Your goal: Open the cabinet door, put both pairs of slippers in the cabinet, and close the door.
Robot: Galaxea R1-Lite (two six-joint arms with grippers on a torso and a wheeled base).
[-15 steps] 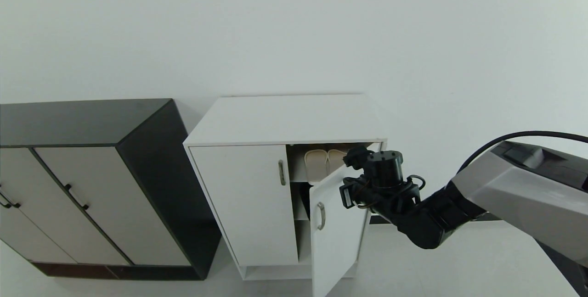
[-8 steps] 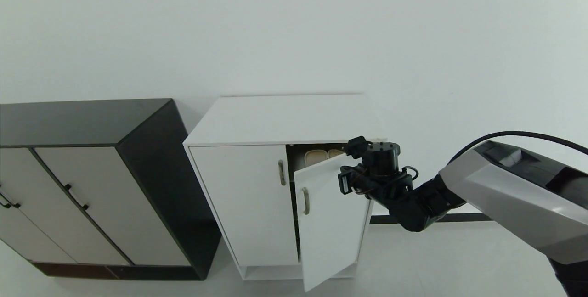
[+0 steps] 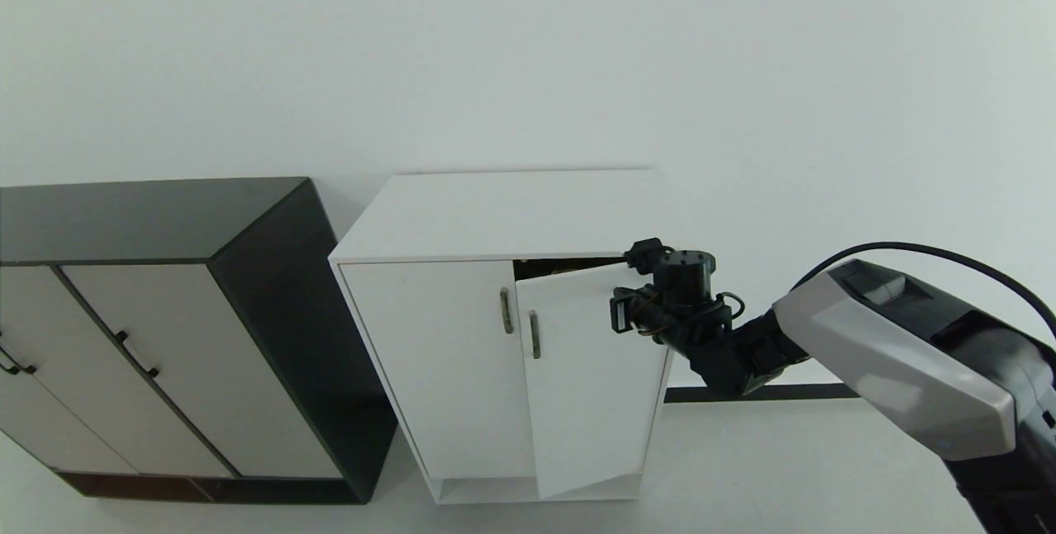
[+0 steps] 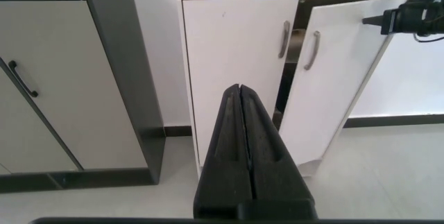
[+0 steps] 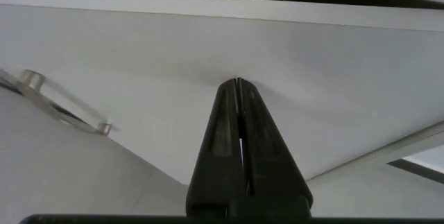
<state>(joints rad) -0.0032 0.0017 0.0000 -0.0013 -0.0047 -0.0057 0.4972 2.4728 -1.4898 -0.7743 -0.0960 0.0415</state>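
The cabinet door (image 3: 594, 377) at mid-frame is smooth matt white board with a brushed metal handle (image 3: 535, 334), the dark cabinet (image 3: 280, 319) at left has faintly glossy black sides, and the right gripper (image 5: 239, 82) has matt black, plastic-looking fingers (image 5: 223, 137).

**Plain white room, one dark cabinet**

A bare white wall (image 3: 528, 55) rises above and behind the right claw (image 3: 620, 318), evenly lit. Below the claw lies a pale floor (image 3: 784, 476). A dark skirting strip (image 3: 825, 391) runs along the wall's foot, lower than the claw and to its right. Well apart to the claw's left stands a black cabinet (image 3: 272, 328) with pale grey doors (image 3: 140, 402) and dark handles (image 3: 136, 355).
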